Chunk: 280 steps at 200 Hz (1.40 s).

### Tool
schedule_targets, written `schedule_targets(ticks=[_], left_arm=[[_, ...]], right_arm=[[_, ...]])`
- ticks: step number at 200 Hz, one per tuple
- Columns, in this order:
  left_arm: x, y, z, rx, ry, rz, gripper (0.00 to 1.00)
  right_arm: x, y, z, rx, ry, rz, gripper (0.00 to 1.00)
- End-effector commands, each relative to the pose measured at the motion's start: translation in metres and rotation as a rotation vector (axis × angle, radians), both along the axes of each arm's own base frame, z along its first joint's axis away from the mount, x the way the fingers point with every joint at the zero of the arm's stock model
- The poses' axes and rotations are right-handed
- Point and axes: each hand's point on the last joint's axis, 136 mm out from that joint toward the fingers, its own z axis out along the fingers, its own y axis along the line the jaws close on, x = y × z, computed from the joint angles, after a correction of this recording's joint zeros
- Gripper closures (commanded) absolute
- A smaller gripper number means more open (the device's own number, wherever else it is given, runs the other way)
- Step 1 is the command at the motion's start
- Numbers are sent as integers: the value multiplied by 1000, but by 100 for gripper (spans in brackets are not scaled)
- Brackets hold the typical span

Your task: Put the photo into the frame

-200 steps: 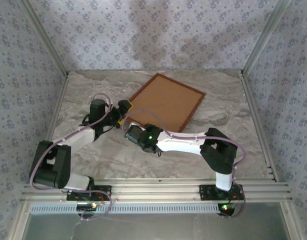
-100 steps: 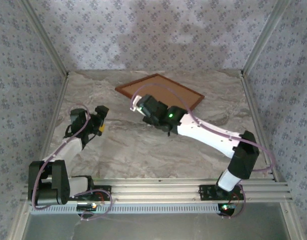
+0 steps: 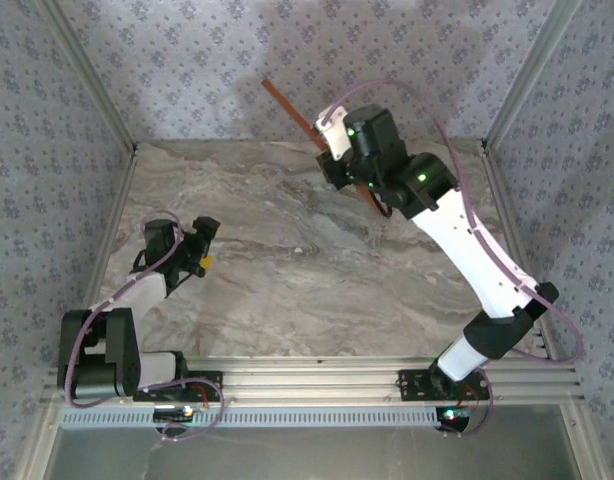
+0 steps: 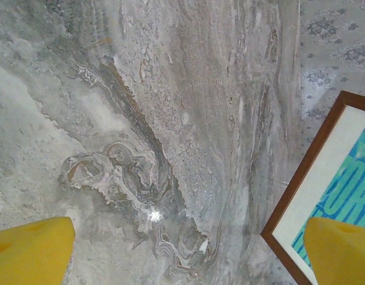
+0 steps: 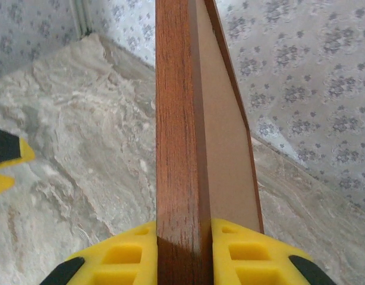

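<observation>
My right hand (image 3: 337, 155) was pinching the frame (image 3: 292, 110) by its narrow edge. My yellow fingertips (image 5: 126, 252) were pressed against either side of the reddish-brown moulding, so that the frame (image 5: 176, 119) stood on edge and ran away from my wrist toward the papered back wall. From above it was held up over the far side of the marbled worktop (image 3: 287, 270), slanting, with its upper end showing against the wall. On the side facing right I saw its plain brown backing (image 5: 221, 148). My left hand (image 3: 205, 245) was spread wide and holding nothing, low over the left part of the worktop (image 4: 170, 119) and well apart from my right hand. Its two yellow fingertips (image 4: 28, 252) sat at the bottom corners of my left wrist view. Past the right one I saw a corner of the frame (image 4: 301, 178) from the front. The blue-teal photo (image 4: 349, 196) with its pale lettering sat inside it, and a cream mat (image 4: 343, 136) lay between the print and the moulding.
</observation>
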Motion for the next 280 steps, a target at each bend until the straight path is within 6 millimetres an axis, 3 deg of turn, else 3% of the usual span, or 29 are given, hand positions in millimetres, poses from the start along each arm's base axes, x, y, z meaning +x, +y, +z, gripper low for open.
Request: schedule_targets(ticks=[1,79,132,183,221,248,280], left_arm=[[7,-2,9,-1,-40,-28,1],[10,-4,3,-14,-28,-34,2],[9,-6,-3,-21,-11,-42,1],[9,-7,-3,-23,-13,-55,2],[8,-8,-3,-22,-11,-60,1],[8,-8,-3,-22,-10,-61,2],[8,-8,-4,-15,-10,-70,1]], right_arm=[[-5,4,41,229,31,27,100],[2,-15,105,512,82,40,100],[7,-40,118,670,161,29,100],[34,-73,80,888,310,-26,100],[37,-95,47,929,351,-99,100],[38,-115,9,918,389,-173,100],[38,-144,-54,890,424,-253,100]])
